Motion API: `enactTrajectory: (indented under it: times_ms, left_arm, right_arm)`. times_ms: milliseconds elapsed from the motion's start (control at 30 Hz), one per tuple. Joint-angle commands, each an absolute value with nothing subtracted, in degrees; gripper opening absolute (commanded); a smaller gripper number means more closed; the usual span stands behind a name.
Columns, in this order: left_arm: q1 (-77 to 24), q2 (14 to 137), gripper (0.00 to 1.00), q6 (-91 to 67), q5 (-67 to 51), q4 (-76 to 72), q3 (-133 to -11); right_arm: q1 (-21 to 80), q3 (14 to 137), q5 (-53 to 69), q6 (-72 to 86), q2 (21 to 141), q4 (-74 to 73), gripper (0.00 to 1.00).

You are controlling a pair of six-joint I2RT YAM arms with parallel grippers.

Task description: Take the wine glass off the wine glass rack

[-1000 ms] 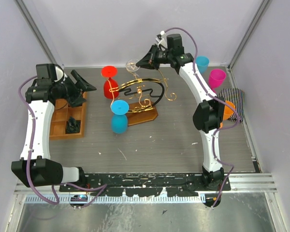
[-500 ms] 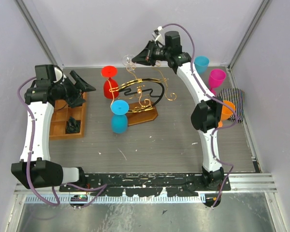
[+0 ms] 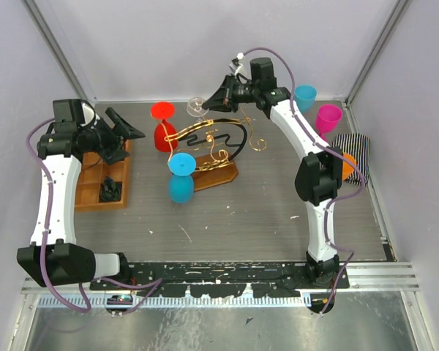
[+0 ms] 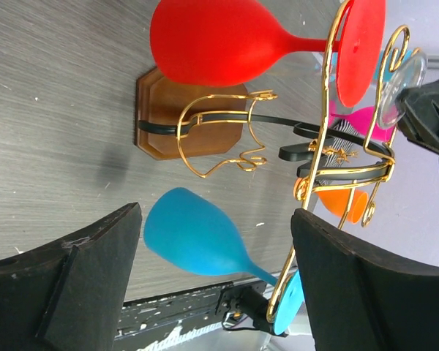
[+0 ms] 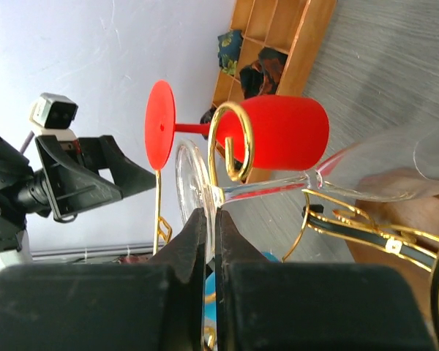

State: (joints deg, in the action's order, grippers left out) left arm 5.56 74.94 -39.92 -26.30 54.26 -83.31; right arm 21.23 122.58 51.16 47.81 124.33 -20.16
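A clear wine glass [image 5: 278, 186] hangs upside down at the back top of the gold wire wine glass rack [image 3: 221, 142]. My right gripper [image 5: 211, 216] is shut on the thin edge of its round foot [image 3: 196, 107], beside a gold scroll end [image 5: 230, 142]. A red wine glass [image 3: 164, 126] and a blue wine glass [image 3: 180, 180] also hang on the rack. My left gripper [image 4: 216, 212] stands open to the left of the rack, over the tray, holding nothing; the blue glass [image 4: 194, 230] shows beyond its fingers.
An orange-brown compartment tray [image 3: 95, 186] with a dark item lies at the left. Cyan [image 3: 305, 96], magenta [image 3: 328, 117] and orange [image 3: 344, 167] cups and a striped cloth [image 3: 355, 150] sit at the back right. The rack's wooden base [image 3: 218, 174] stands mid-table.
My right gripper, still shut on the clear glass's foot, shifted a little toward the front. The left gripper's jaws spread slightly; that arm barely moved.
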Motion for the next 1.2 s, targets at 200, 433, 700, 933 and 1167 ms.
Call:
enactTrajectory:
  times_ms: [200,433,700,933,1167]
  left_arm:
    - [6.0,73.2,0.91,-42.9,-28.1,52.3,-84.5]
    - [6.0,71.4,0.90,-47.8,-30.4,45.8,-84.3]
    - [6.0,72.1,0.91,-58.7,-34.0,34.8,-83.9]
    - [2.6,78.3,0.91,-69.6,-35.6,27.0,-91.0]
    - [-4.3,90.5,0.92,-67.1,-38.2,36.1,-112.9]
  right_arm:
    - [20.7,125.5,53.7,36.7,111.3,-29.6,0.01]
    - [19.9,131.9,51.0,26.1,109.7,-39.4,0.01]
    - [20.7,131.4,45.8,13.6,101.1,-42.3,0.01]
    - [28.8,123.8,35.9,-1.2,90.3,-39.9,0.01]
    - [33.3,116.1,32.6,-11.9,82.3,-38.7,0.01]
